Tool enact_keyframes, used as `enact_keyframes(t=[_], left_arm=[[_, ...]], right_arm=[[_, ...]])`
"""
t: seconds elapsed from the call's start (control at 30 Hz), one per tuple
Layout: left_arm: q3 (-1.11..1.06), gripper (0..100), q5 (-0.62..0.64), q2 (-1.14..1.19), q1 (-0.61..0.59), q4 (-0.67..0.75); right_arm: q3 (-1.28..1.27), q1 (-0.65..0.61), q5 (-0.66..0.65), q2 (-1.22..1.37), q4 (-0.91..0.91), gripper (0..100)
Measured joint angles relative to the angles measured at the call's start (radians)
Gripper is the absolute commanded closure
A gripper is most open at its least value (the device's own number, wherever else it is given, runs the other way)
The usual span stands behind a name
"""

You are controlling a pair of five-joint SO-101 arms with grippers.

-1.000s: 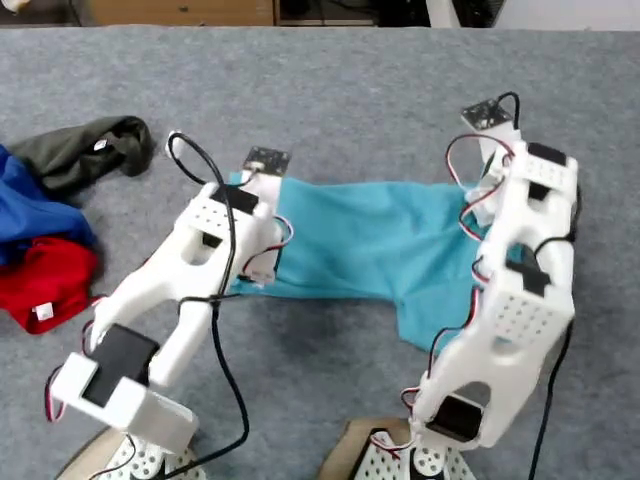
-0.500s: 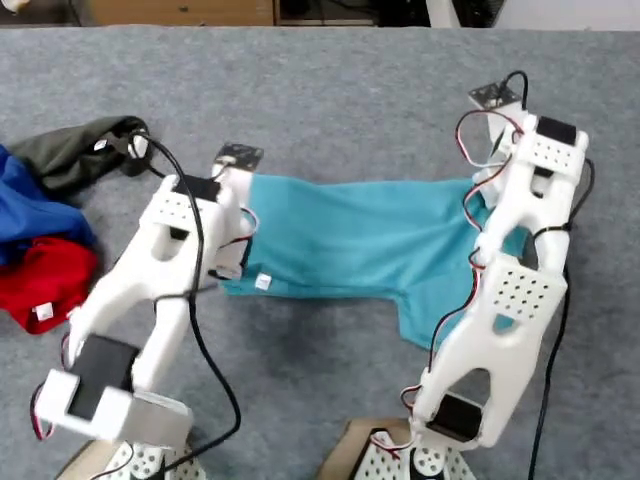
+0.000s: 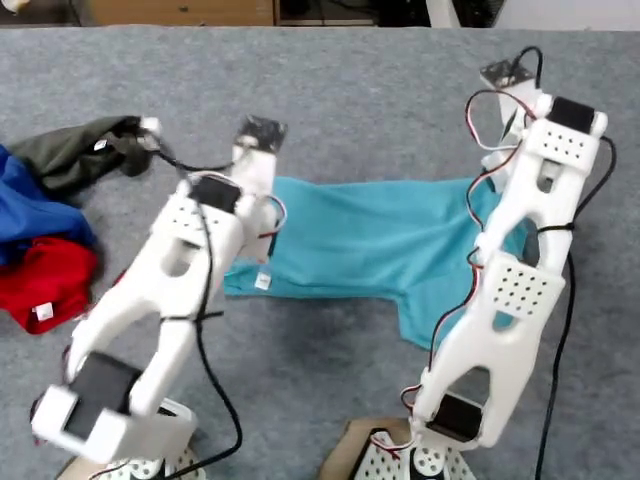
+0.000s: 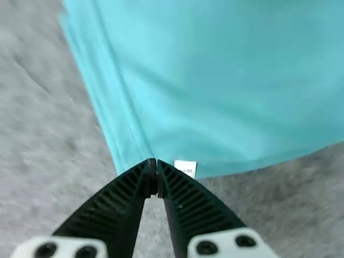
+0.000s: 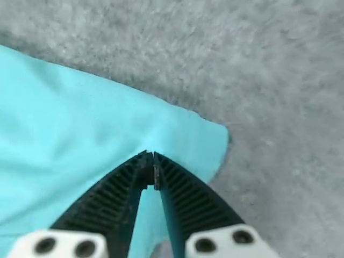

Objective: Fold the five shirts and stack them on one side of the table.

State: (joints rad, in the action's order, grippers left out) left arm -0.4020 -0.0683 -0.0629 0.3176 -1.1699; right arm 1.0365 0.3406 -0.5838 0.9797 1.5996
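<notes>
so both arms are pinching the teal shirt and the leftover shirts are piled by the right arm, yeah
No. The left gripper and right gripper each have jaws shut above the teal shirt, not on it, and the pile of leftover shirts lies by the left arm, not the right; the high view shows it.

Teal shirt [image 3: 370, 245] flat on grey counter [image 3: 350, 90], left arm [image 3: 170, 290] at its 9 o'clock end, right arm [image 3: 520, 280] at 3, bunched shirts [image 3: 40, 220] far 9 o'clock

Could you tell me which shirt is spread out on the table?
The teal shirt; the grey shirt, blue shirt and red shirt lie crumpled together in a heap.
</notes>
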Motion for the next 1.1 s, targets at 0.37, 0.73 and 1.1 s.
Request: enact_keyframes(t=[0.37, 0.73, 1.1], left_arm=[[0.000, 98, 0.002, 0.285, -0.026, 0.061], [0.132, 98, -0.038, 0.044, -0.014, -0.077], [0.265, 98, -0.038, 0.176, -0.137, 0.167]], right_arm=[[0.029, 0.021, 0.021, 0.132, -0.140, 99.0], [0.206, 0.032, 0.021, 0.129, 0.015, 99.0], [0.362, 0.043, 0.021, 0.158, 0.086, 99.0]])
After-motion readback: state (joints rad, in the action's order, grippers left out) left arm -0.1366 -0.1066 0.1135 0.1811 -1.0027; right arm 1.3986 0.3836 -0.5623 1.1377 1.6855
